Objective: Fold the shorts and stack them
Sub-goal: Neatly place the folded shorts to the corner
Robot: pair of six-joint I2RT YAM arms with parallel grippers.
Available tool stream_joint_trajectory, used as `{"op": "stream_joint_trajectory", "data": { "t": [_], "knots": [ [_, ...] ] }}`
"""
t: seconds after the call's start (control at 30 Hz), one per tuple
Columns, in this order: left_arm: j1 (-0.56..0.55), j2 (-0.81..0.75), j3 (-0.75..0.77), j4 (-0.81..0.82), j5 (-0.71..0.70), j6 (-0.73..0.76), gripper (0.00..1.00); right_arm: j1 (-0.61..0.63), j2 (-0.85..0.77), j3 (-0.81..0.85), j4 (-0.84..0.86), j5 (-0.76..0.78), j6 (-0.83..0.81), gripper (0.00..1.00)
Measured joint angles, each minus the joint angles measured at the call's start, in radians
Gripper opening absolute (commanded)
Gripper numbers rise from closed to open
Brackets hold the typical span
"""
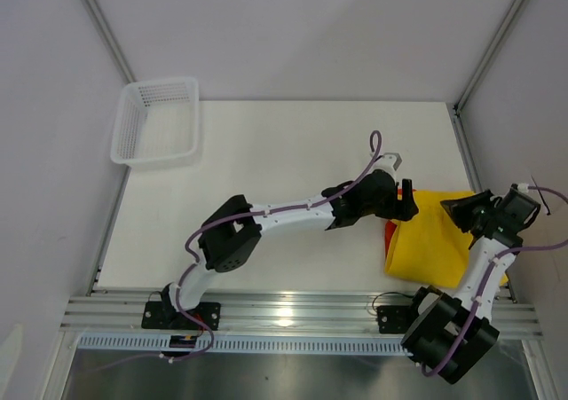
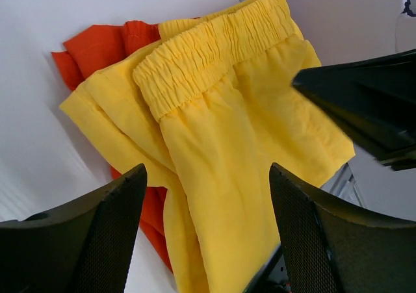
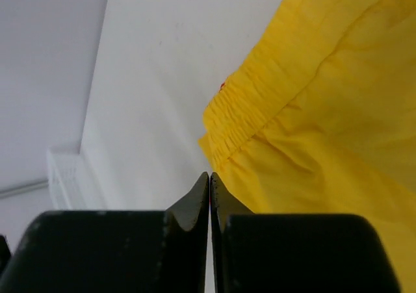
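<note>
We note the yellow shorts (image 1: 437, 240) lying folded at the right side of the table (image 1: 284, 178), near its front edge. They lie on top of the orange shorts (image 2: 97, 47), which show only as a strip along the yellow pair's left edge and at one corner (the rest is covered). In the left wrist view the yellow elastic waistband is doubled over, one layer on another.

Left gripper (image 2: 207, 173): fingers spread wide, hanging over the yellow fabric, nothing between them. From above we see it at the left edge of the pile.

Right gripper (image 3: 209, 176): fingers pressed together tip to tip, pinching nothing. It sits by the yellow waistband; we cannot tell whether it touches the cloth.

White basket (image 1: 156, 123) at the far left corner, well apart from the pile.
</note>
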Motion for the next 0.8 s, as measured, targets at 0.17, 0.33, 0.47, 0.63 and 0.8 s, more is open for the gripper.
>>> {"op": "stream_joint_trajectory", "data": {
  "t": [0.17,0.33,0.47,0.63,0.8],
  "knots": [
    [0.003,0.023,-0.011,0.054,0.042,-0.035,0.78,-0.002,0.028,-0.121,0.159,-0.18,0.049,0.0],
    [0.015,0.028,-0.047,0.094,0.068,-0.048,0.72,-0.004,0.132,-0.196,0.301,-0.247,0.061,0.0],
    [0.017,0.057,-0.038,0.113,0.079,-0.048,0.54,-0.004,0.258,-0.246,0.351,-0.247,0.06,0.0],
    [0.021,0.136,-0.012,0.107,0.082,-0.068,0.35,-0.004,0.309,-0.261,0.364,-0.237,0.049,0.0],
    [0.023,0.203,0.015,0.066,0.082,-0.085,0.28,0.007,0.268,-0.239,0.328,-0.204,0.027,0.0]
  ]
}}
